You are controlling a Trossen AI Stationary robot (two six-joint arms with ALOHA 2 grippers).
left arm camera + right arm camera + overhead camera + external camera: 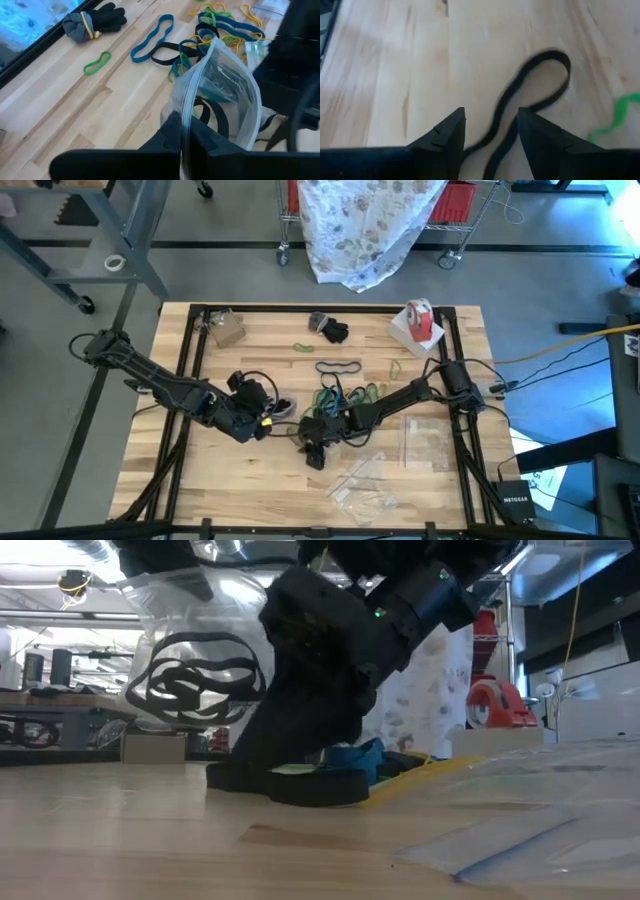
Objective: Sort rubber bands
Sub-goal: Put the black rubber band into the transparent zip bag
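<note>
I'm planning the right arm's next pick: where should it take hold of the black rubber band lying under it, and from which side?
Grip the two strands of the black band where they run side by side between the open right gripper, coming straight down from above. The band lies flat and floppy on the table, so pinching both strands there is likely surest; the far loop end spreads wider.

Looking like a robotics lab or workshop w/ an industrial feel. Two dark robot arms are sitting on a butcher-block wooden table framed by black metal rails, w/ cables running off the edge. Grey concrete floor is showing around the table. Beyond the grippers, a chrome wire cart on castors is standing draped w/ a patterned white cloth. Low view is showing exposed ceiling ductwork, long benches w/ gear and cardboard boxes behind.
</note>
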